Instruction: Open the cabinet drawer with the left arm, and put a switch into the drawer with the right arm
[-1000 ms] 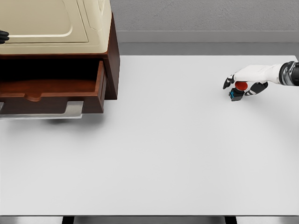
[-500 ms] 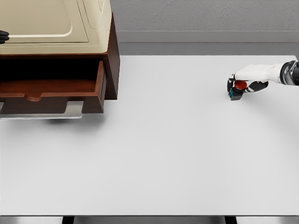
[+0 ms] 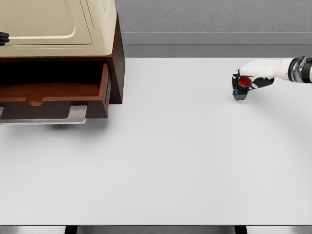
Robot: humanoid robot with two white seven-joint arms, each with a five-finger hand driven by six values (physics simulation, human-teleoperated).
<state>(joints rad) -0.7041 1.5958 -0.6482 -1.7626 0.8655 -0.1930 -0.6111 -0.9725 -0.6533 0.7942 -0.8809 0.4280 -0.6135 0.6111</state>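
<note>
At the far left edge of the frame, a small dark shape rests on the cream top of one cabinet; too little of it shows to tell whether it is the left hand or how any fingers stand. The cabinet, with dark reddish-brown wooden sides and a pale panelled top, fills the upper left of the frame. Its one drawer stands pulled out toward the camera, the interior bare wood, with a flat grey metal handle along the front edge casting a shadow on the table below.

The single white table runs across the middle and lower frame, smooth and matte. Two dark legs show under its near edge at the bottom. Behind it, a grey band and a rough grey wall close off the top of the frame.

At the upper right, one white arm reaches in from the right edge. The right hand, white with dark fingertips, is clenched around one switch, a small dark block with blue on its body and a red round button on top. The switch sits at the table's right side, well apart from the open drawer, its base at or just above the tabletop; whether it touches the surface cannot be told. A faint shadow lies beneath it.
</note>
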